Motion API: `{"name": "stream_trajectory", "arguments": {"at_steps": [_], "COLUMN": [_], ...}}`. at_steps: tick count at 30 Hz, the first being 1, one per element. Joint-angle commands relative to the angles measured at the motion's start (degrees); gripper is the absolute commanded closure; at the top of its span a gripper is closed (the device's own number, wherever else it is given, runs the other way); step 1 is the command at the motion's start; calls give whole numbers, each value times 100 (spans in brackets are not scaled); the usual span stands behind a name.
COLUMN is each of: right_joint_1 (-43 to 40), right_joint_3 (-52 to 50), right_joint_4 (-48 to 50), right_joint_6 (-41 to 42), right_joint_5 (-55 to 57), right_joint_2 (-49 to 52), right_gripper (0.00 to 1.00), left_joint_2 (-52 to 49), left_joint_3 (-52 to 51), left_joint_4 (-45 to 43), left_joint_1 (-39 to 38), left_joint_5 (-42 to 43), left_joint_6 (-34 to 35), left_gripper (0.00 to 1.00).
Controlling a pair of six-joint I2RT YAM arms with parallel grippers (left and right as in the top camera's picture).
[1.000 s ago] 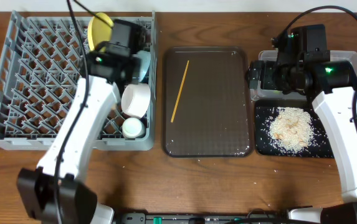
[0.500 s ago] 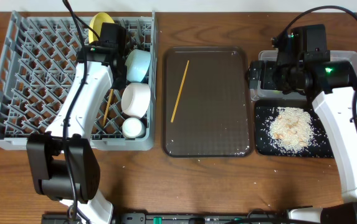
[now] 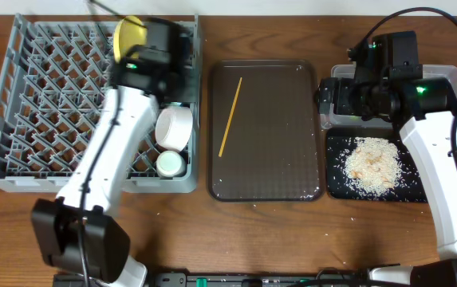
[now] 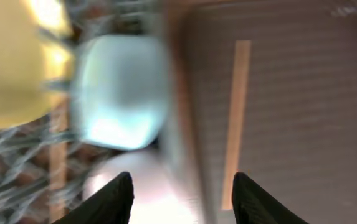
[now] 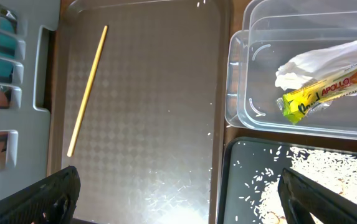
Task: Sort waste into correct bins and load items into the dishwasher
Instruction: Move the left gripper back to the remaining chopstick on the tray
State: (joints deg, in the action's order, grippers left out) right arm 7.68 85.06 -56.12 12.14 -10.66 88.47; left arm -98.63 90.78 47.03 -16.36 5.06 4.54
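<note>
Hovering my left gripper (image 4: pixel 182 193), fingers apart and empty, over the edge of the rack (image 3: pixel 21 119); one chopstick (image 3: pixel 230 116) lies flat on the brown tray (image 3: pixel 284 159); risk: thin stick skids from a shallow pinch.

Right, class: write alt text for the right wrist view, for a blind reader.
A single thin wooden chopstick lies on a dark brown serving tray. To its right, a clear plastic tub holds a crumpled white napkin and a yellow-and-orange snack wrapper, beside a black tray of rice scraps.
</note>
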Motion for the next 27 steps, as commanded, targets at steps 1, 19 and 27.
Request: {"name": "stream_trajectory", "arguments": {"at_steps": [1, 19, 27], "right_joint_1": [-11, -11, -11], "right_joint_3": [0, 0, 0], "right_joint_4": [-7, -7, -7], "right_joint_6": [2, 2, 2], "right_joint_5": [13, 13, 13], "right_joint_2": [-35, -35, -35], "right_gripper": [1, 1, 1], "left_joint_2": [-271, -2245, -2546], "left_joint_3": [28, 31, 28], "left_joint_4": [-101, -1078, -1178], "left_joint_1": [-498, -1056, -1056], "left_joint_5": [140, -258, -258], "left_joint_6": [160, 160, 232], "left_gripper": [48, 48, 48]}}
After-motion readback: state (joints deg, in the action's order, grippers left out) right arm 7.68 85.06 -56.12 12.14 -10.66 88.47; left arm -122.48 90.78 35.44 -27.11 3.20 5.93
